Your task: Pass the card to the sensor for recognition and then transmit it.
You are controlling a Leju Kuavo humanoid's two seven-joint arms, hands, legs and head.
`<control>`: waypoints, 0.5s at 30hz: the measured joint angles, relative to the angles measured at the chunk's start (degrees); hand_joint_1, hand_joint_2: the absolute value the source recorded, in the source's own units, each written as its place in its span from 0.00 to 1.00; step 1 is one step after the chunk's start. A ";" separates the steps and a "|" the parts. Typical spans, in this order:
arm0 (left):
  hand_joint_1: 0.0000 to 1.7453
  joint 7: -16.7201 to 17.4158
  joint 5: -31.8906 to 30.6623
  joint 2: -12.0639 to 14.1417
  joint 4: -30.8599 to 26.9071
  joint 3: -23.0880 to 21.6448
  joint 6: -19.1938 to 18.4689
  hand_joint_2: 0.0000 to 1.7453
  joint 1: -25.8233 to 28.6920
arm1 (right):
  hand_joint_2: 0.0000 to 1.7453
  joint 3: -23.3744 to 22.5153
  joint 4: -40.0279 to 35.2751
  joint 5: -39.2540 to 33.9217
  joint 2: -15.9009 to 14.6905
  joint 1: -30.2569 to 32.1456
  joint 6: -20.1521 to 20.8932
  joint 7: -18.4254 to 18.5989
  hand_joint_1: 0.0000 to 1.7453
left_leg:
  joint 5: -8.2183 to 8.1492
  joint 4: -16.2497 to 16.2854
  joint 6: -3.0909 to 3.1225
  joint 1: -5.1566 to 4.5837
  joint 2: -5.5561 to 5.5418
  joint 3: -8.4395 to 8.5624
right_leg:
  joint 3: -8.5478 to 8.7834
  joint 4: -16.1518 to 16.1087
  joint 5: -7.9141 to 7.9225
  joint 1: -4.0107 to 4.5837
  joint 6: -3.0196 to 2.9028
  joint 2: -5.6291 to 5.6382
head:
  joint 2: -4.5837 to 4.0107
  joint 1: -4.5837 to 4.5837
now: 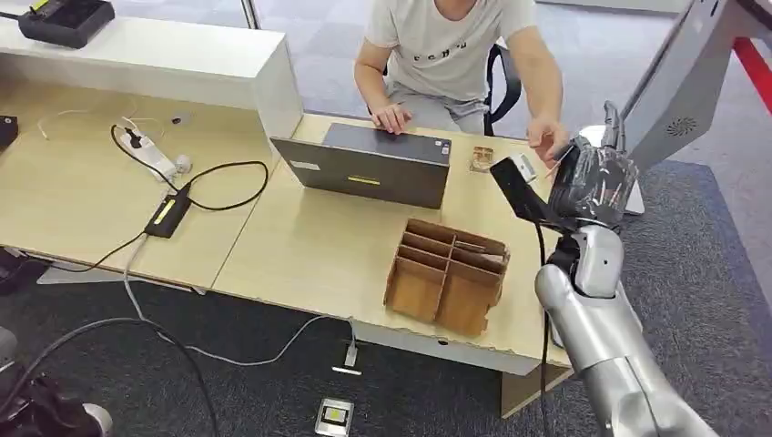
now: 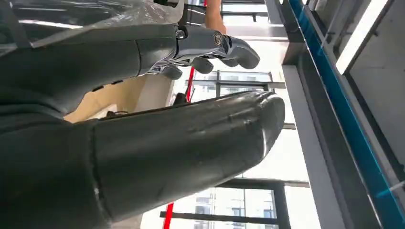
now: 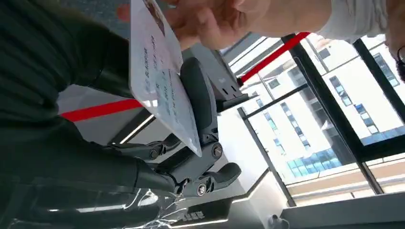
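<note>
Silver and jointed, the robot's right arm [image 1: 601, 337] fills the lower right of the head view, rising to the dark, plastic-wrapped right hand [image 1: 596, 182] at the right edge of the pale wooden worktop [image 1: 300, 246]. In the right wrist view this hand [image 3: 191, 143] has a white, printed rectangular card [image 3: 165, 90] resting against its dark fingers [image 3: 200, 102], the card's long axis running from the upper part of that frame down toward the middle. The hand appears to grip the card between thumb and fingers, though the exact pinch is partly hidden by the card itself. A person's hand [image 3: 210, 21] sits at the card's upper end, touching or very nearly touching it; I cannot tell which. In the head view that same person's hand [image 1: 546, 137] reaches in just beside the robot's right hand, so the coming move turns on this short gap: the card points up and away from the right hand toward the person seated behind the worktop, and the right arm is plainly the nearer one.

The left hand [image 2: 210, 47], seen in the left wrist view, holds nothing, its fingers slightly curled and apart.

Smaller things: a grey laptop [image 1: 373, 164] at centre, a brown cardboard divider box [image 1: 446, 273] below it, and a small white sensor-like device [image 1: 521, 166] near the person's hand.
</note>
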 joint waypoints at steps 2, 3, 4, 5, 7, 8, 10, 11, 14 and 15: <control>0.00 0.37 -0.41 0.35 0.17 -0.04 0.00 0.00 -0.04 | 1.00 0.94 1.20 0.68 0.83 -0.64 0.00 0.55 1.00 | 0.00 0.00 0.00 0.00 0.00 0.01 | 0.00 0.00 0.00 0.00 0.00 0.02 | 0.00 -0.02; 0.00 0.48 -0.59 0.44 0.22 -0.07 0.00 0.00 -0.03 | 1.00 1.39 1.83 0.98 1.24 -0.93 0.02 0.87 1.00 | 0.00 0.00 0.00 -0.01 0.01 0.01 | -0.01 0.00 0.00 0.00 0.00 0.03 | 0.00 -0.02; 0.00 0.61 -0.79 0.50 0.24 -0.07 0.00 0.00 -0.02 | 1.00 1.81 2.27 1.26 1.57 -1.14 0.02 1.20 1.00 | 0.00 0.00 0.00 -0.01 0.00 0.01 | -0.01 -0.01 0.00 0.00 0.00 0.02 | 0.00 -0.02; 0.00 0.78 -0.90 0.52 0.24 -0.07 0.00 0.00 -0.01 | 1.00 2.25 2.77 1.59 1.92 -1.38 0.02 1.59 1.00 | 0.00 0.01 0.00 -0.01 0.00 0.01 | -0.01 -0.01 0.00 0.00 0.00 0.01 | 0.00 -0.02; 0.00 1.03 -0.94 0.66 0.26 -0.07 0.00 0.00 0.09 | 1.00 3.04 3.85 1.88 2.47 -2.01 0.02 2.23 1.00 | 0.00 0.00 0.00 -0.01 0.00 0.01 | -0.01 -0.01 -0.01 0.00 0.00 0.00 | 0.00 -0.02; 0.00 1.16 -0.85 0.76 0.26 -0.07 0.00 0.00 0.15 | 1.00 3.41 4.26 1.94 2.62 -2.27 0.02 2.58 1.00 | 0.00 0.00 0.00 -0.01 0.00 0.01 | -0.01 -0.01 -0.01 0.00 0.00 0.00 | 0.00 0.00; 0.00 1.35 -0.68 1.01 0.31 -0.04 0.00 0.00 0.15 | 1.00 3.91 4.96 1.99 2.71 -2.63 0.02 2.97 1.00 | 0.00 0.00 0.00 -0.01 0.00 0.02 | -0.01 -0.01 -0.01 0.00 0.00 0.00 | 0.00 -0.02; 0.00 1.42 -0.53 1.16 0.35 -0.06 0.00 0.00 0.14 | 1.00 4.17 5.24 1.99 2.71 -2.77 0.02 3.08 1.00 | 0.00 0.01 0.00 -0.01 0.00 0.02 | -0.01 -0.01 -0.01 0.00 0.00 0.00 | 0.00 -0.02; 0.00 1.46 0.00 1.62 0.57 -0.09 0.00 0.00 -0.01 | 1.00 4.70 6.12 1.94 2.67 -2.98 0.00 3.87 1.00 | 0.00 0.01 0.00 -0.01 0.00 0.04 | -0.01 -0.01 -0.01 0.00 0.00 0.00 | 0.00 -0.02; 0.00 1.49 0.11 1.86 0.68 -0.17 0.00 0.00 -0.12 | 1.00 4.79 6.36 1.92 2.62 -3.01 0.00 4.17 1.00 | 0.00 0.01 0.00 -0.01 0.00 0.04 | -0.01 -0.01 -0.01 0.00 0.00 0.00 | 0.00 0.00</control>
